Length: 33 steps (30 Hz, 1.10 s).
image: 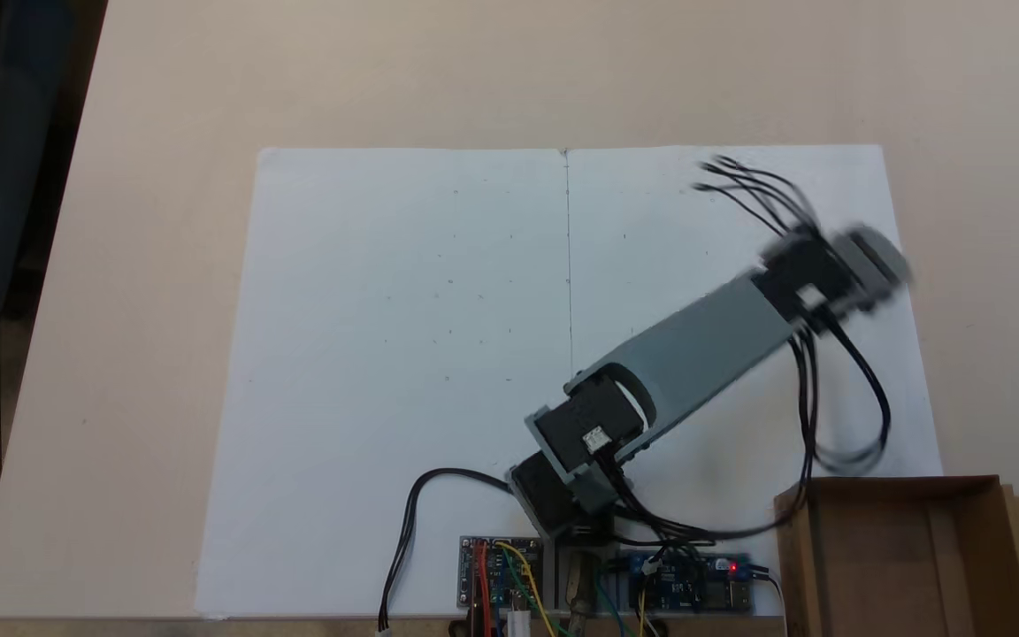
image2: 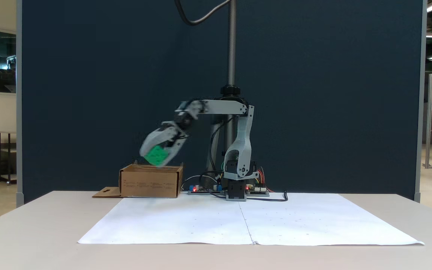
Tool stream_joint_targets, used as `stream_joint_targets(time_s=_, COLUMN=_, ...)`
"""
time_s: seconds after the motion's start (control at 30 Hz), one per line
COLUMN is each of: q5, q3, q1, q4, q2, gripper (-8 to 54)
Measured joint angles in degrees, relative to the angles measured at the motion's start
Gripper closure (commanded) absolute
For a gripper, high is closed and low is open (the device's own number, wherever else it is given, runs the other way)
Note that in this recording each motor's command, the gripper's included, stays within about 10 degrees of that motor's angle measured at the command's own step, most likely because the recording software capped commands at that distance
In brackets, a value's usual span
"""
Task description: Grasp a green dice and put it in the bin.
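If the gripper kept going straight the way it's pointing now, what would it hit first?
Probably the table. In a fixed view the gripper, shut on the green dice, points down and left, well in front of the bin. The exact spot is unclear, so it might instead reach the white paper beside it.

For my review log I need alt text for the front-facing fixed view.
A grey hobby arm's gripper holds a small bright green dice in front of a low brown cardboard box. White paper sheets cover the beige table.
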Motion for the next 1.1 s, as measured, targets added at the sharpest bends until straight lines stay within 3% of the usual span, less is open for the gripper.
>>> stream_joint_targets(time_s=0.37, q5=-6.7, q3=-3.0, q1=28.1, q4=9.4, q2=-0.6, gripper=33.6)
stream_joint_targets(time_s=0.87, q5=-19.3, q3=-5.1, q1=40.3, q4=10.5, q2=-13.7, gripper=33.6)
stream_joint_targets(time_s=0.93, q5=-20.0, q3=-5.0, q1=41.5, q4=9.7, q2=-14.8, gripper=16.6)
stream_joint_targets(time_s=1.03, q5=-20.3, q3=-5.2, q1=42.5, q4=8.8, q2=-15.6, gripper=5.7)
stream_joint_targets(time_s=1.1, q5=-20.3, q3=-5.7, q1=42.5, q4=8.8, q2=-16.0, gripper=4.5)
